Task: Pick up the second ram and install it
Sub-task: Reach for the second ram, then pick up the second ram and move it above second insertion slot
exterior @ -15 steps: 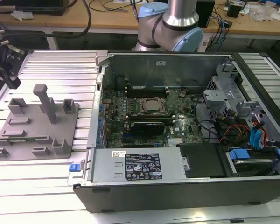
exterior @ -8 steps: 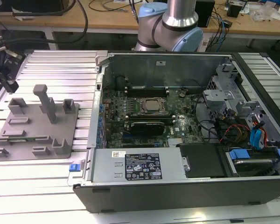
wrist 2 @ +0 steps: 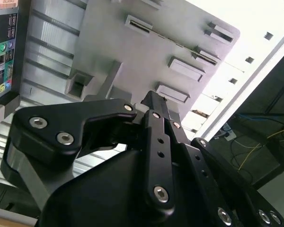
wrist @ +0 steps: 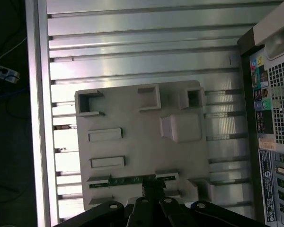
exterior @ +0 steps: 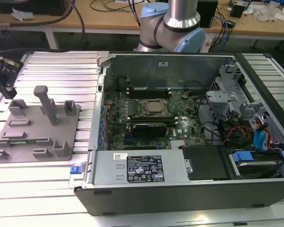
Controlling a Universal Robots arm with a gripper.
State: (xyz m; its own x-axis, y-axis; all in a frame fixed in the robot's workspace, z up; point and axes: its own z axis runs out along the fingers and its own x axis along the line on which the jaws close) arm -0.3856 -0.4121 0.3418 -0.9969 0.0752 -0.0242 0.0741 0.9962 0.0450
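Gripper (wrist: 154, 185) sits above the grey plate (wrist: 132, 142), on the side of the plate farthest from its row of three open boxes. In the first wrist view its tip lines up over the middle of the ram stick (wrist: 128, 179). Ram stick: thin and green, lying lengthwise in a long slot of the plate, showing on both sides of the gripper tip. Gripper and stick stand apart. Jaws: clenched, with nothing between them. In the second wrist view the gripper (wrist 2: 154, 100) points at the same plate (wrist 2: 132, 52), its black links in the foreground. A square post (wrist: 180, 126) stands on the plate well apart from the stick, on the side nearer the computer case (wrist: 270, 118). Two shorter slots lie between the stick and the boxes. The plate rests on a ribbed metal table (wrist: 142, 42). In the exterior view the plate (exterior: 38, 137) lies at the exterior view's left, just beside the open case (exterior: 180, 189), post (exterior: 46, 101) upright. Inside the case is a green board (exterior: 184, 124) with a processor (exterior: 154, 108) near its middle and a black card (exterior: 149, 128) just beside it. Arm base (exterior: 173, 21) stands behind the case.
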